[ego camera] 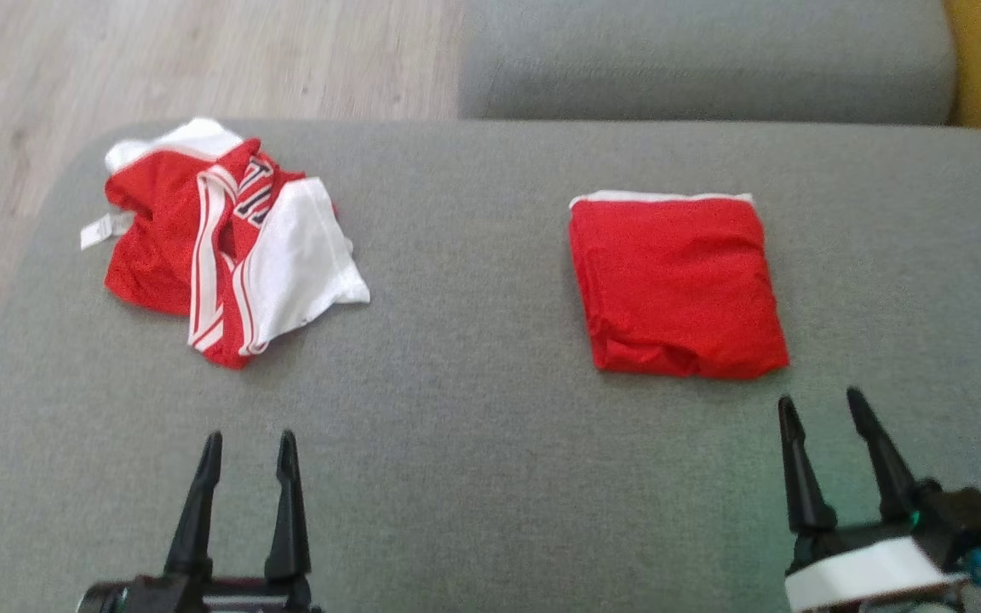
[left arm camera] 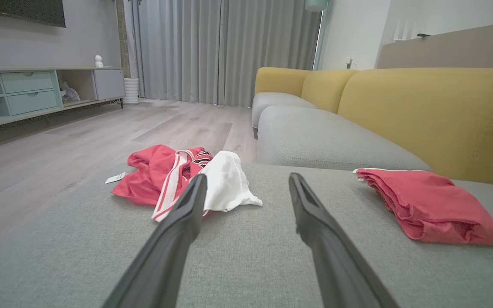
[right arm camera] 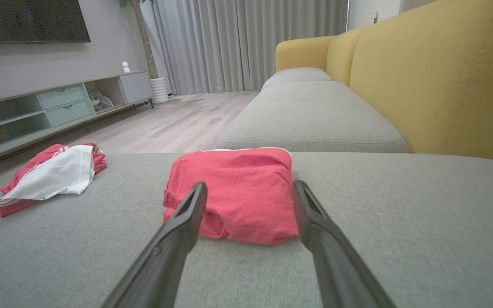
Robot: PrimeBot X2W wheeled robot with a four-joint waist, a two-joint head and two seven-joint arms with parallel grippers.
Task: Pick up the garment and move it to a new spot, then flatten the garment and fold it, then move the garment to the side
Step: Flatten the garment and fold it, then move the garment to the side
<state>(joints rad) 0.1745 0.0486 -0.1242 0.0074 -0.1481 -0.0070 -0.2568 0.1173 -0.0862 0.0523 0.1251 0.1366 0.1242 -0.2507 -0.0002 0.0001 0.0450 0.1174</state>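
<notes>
Grey sofa seat (ego camera: pixel 473 443) is carrying our work, both pairs of jaws hanging open and empty.
We are holding the right jaws spread just short of the folded red garment (ego camera: pixel 678 285), not touching it; the left jaws are pointing toward the crumpled red-and-white garment (ego camera: pixel 226 247), well apart at the seat's left.

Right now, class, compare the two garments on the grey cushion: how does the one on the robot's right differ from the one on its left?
The right garment is folded into a neat square; the left garment lies crumpled. The right garment shows almost plain red; the left garment mixes red, white panels and stripes. Both are partly red and rest on the grey cushion.
</notes>
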